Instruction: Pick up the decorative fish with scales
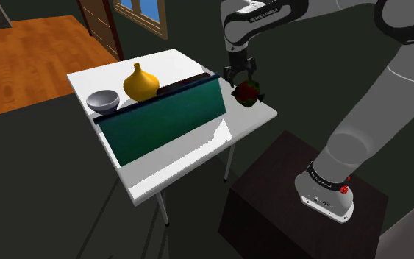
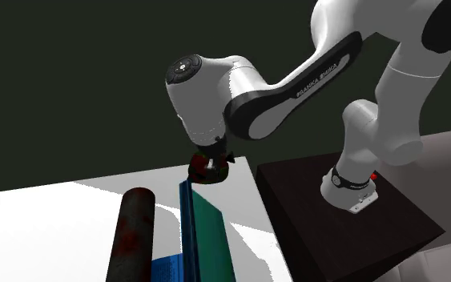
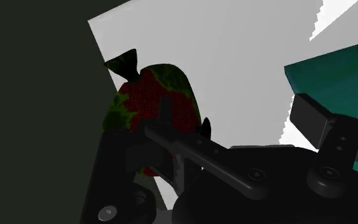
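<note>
**Operator:** What do you have, top down?

**Inspector:** Your arm rises from the stand and bends over the corner of the surface nearest that stand. It points nearly straight down. I judge this keeps the wrist above the clutter rather than among it.

**Operator:** And the clutter?

**Inspector:** A teal board stands on edge across the middle of the surface. A yellow vase and a grey bowl sit behind it, just beside each other. The vase and bowl are well apart from your working corner, but the board's end is close to the gripper.

**Operator:** Gripper?

**Inspector:** The gripper is open and not holding the fish. In the wrist view the black fingers are spread apart, one over the red-and-green scaled body and the other off to the side. The tail fin pokes out past them. Gripping across the body would seat the widest part between the pads, but the fish is not held yet.

**Operator:** Where does the fish sit now?

**Inspector:** It is under the gripper, at the board's end, near the surface's edge. In the second exterior view it rests on the surface beyond the board's end. You will have a drop risk if the grip is shallow, and I cannot tell how deep it will be.
</note>
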You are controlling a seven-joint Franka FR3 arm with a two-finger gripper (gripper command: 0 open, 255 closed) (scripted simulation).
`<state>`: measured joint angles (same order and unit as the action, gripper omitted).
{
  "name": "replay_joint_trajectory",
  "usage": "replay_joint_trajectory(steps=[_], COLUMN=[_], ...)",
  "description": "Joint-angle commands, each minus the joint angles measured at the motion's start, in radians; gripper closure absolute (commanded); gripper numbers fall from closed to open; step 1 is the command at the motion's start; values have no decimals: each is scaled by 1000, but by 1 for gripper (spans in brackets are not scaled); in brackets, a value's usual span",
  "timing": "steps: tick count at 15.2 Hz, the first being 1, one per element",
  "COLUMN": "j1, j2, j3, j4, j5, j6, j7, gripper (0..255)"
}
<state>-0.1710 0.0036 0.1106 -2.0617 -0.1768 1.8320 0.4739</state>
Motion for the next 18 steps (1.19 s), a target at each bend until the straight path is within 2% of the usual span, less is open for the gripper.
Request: replay_joint_trajectory(steps=[1, 6, 13, 15, 16, 18], j1=[-9, -21, -21, -21, -21, -21], j2=[72, 245, 293, 293, 293, 293], j3=[-9, -36, -39, -39, -39, -39], j4=[50, 182, 142, 141, 142, 142], j5=[-22, -64, -74, -74, -74, -74], j6=[-2, -9, 77, 77, 77, 77], j7=[29, 85, 105, 105, 104, 104], gripper=[0, 0, 0, 0, 255, 255])
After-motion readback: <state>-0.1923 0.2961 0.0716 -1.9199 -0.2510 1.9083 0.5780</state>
